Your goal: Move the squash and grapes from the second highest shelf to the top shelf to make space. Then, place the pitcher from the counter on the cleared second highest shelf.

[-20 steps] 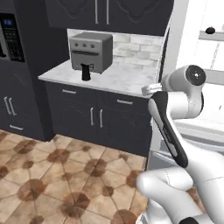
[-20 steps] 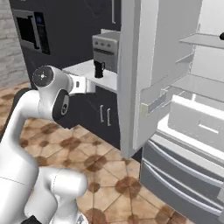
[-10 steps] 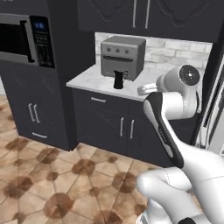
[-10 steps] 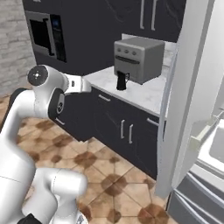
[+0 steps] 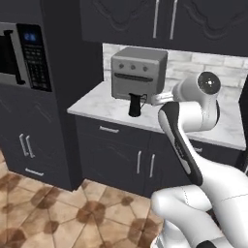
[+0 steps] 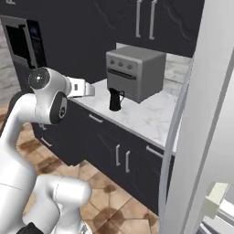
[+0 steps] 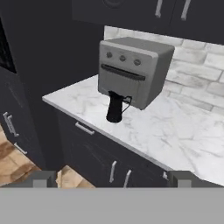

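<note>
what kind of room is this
A home kitchen, rendered rather than real. A white marble counter runs over dark cabinet fronts with silver handles, a silver toaster oven stands on it before a pale tiled backsplash with a small black pitcher in front, and a built-in microwave sits at left.

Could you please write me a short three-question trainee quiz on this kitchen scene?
1. True or false: the pitcher stands upright on the counter.
2. What stands right behind the pitcher? A) kettle B) toaster oven C) blender
3. Fill in: the end effector is ____ and holds nothing.

Key: 1 true. 2 B. 3 open.
</note>
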Motion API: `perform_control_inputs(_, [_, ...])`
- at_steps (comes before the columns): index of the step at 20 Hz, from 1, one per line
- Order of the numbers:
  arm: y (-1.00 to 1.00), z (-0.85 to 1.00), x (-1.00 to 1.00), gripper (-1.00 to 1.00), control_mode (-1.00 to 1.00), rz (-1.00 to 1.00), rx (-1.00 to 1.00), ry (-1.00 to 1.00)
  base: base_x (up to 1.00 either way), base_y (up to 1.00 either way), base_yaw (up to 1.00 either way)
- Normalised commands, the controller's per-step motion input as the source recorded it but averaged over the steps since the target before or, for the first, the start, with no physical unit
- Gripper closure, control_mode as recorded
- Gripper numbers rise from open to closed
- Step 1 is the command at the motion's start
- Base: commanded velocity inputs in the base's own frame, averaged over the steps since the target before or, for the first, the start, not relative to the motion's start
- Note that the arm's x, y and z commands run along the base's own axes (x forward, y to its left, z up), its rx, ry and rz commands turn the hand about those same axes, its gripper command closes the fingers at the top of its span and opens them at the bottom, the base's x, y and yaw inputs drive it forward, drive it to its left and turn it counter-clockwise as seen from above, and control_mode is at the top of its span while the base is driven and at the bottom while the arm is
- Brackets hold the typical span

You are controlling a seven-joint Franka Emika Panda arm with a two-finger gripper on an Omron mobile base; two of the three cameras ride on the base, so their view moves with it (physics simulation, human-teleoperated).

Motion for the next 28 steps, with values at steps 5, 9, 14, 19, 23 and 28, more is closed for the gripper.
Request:
perform_control_inputs(5, [0.0, 0.0, 0.0, -1.0, 1.0, 0.0, 0.0, 0.0, 0.8, 0.16, -0.18])
perform_control_inputs(9, [0.0, 0.0, 0.0, -1.0, 1.0, 0.0, 0.0, 0.0, 0.71, 0.37, -0.18])
perform_control_inputs(14, [0.0, 0.0, 0.0, -1.0, 1.0, 0.0, 0.0, 0.0, 0.77, 0.39, -0.16])
perform_control_inputs(19, [0.0, 0.0, 0.0, -1.0, 1.0, 0.0, 0.0, 0.0, 0.74, 0.32, -0.14])
perform_control_inputs(23, [0.0, 0.0, 0.0, -1.0, 1.0, 0.0, 0.0, 0.0, 0.7, 0.11, -0.08])
perform_control_inputs(28, [0.0, 0.0, 0.01, -1.0, -1.0, 0.0, 0.0, 0.0, 0.29, 0.0, -0.01])
